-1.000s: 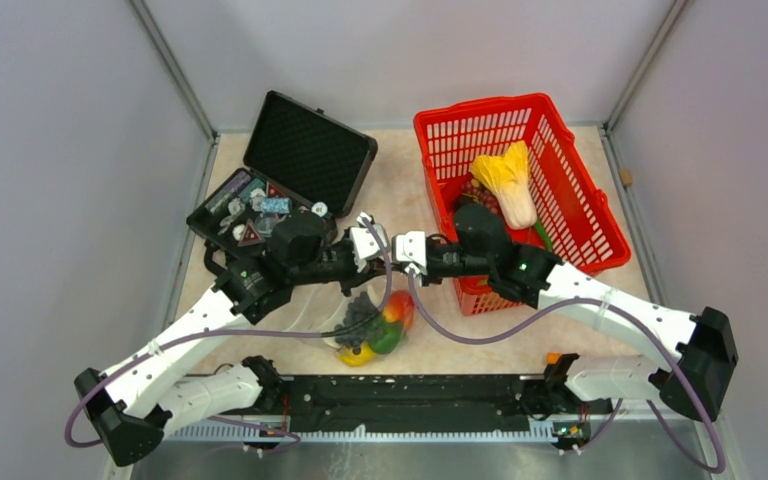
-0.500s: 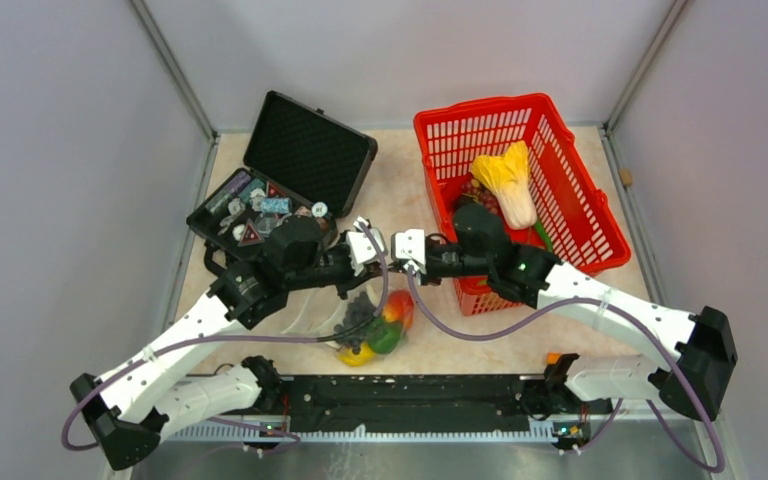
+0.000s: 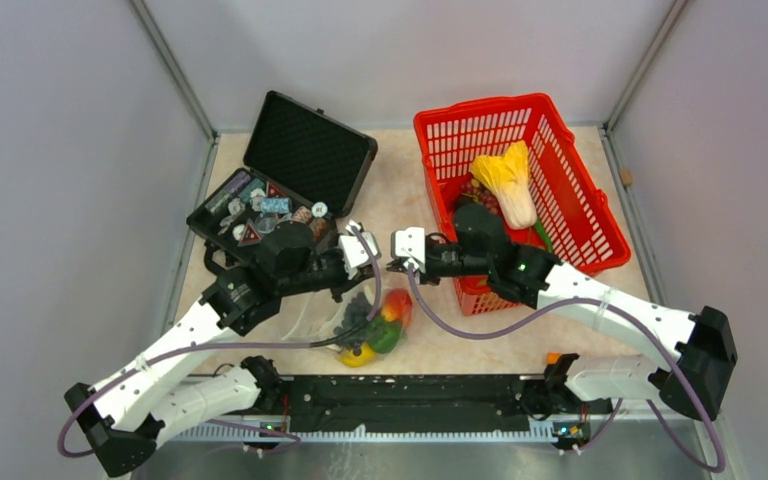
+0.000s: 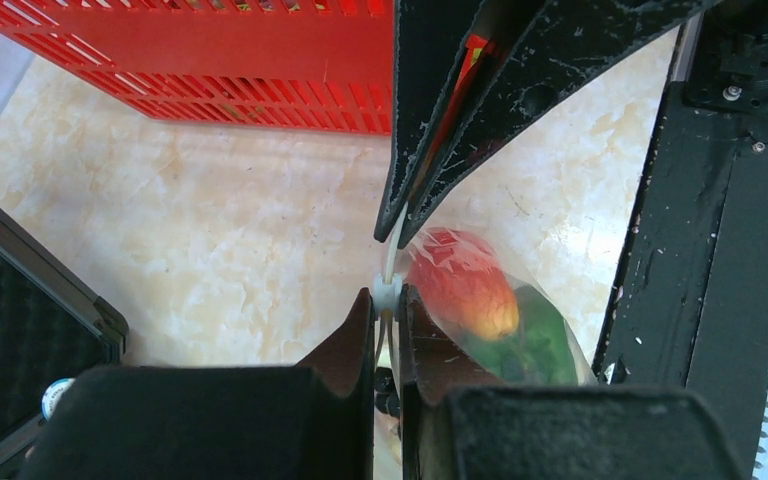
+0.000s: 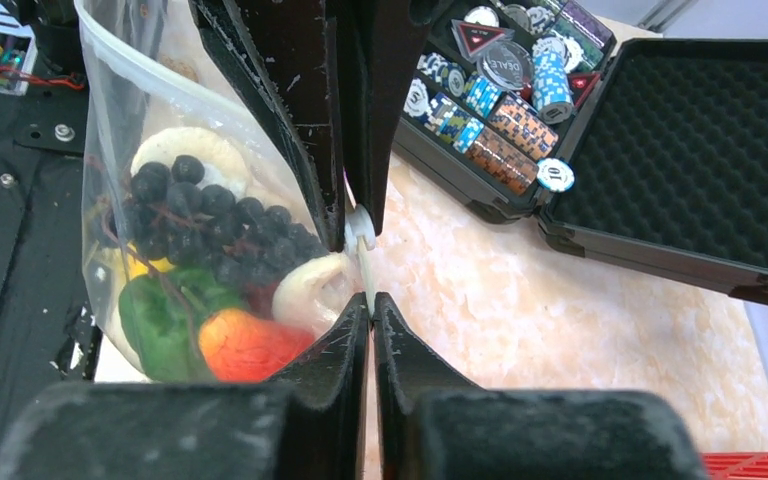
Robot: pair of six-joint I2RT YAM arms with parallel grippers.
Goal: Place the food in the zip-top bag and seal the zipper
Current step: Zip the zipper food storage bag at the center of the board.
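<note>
Where the bag is: clear bag (image 3: 352, 322) at the near edge of the table (image 3: 400, 190), just past the arm bases, held up by its top edge; whether its bottom rests on the table cannot be told
Food inside: food (image 5: 260, 300) crowds the bag, with dark grapes (image 5: 210, 215), a green pepper (image 5: 165, 310) and a red-orange fruit (image 5: 245, 345); that weight probably drags on the pinched edge
Zipper: whitish zipper (image 5: 364, 262) runs short and taut between the two sets of fingers
Left gripper: left gripper (image 4: 388, 300) clamped tight on the zipper
Right gripper: right gripper (image 5: 370, 305) also clamped on the zipper, its tips just beside the left one's
Slip risk: thin, slick strip could slide out of either pinch if the arms pull apart too hard; the bag would then drop or tip
Seal risk: any stretch not pressed would stay open; food riding high near the mouth could wedge the strip apart
Case: open black case (image 3: 310, 150) with chips (image 5: 500, 130) lies close by the left arm; a wide sideways sweep might knock it
Basket: red basket (image 3: 480, 105), farthest back, holds a cabbage (image 3: 508, 185); sealing now would shut that piece out
</note>
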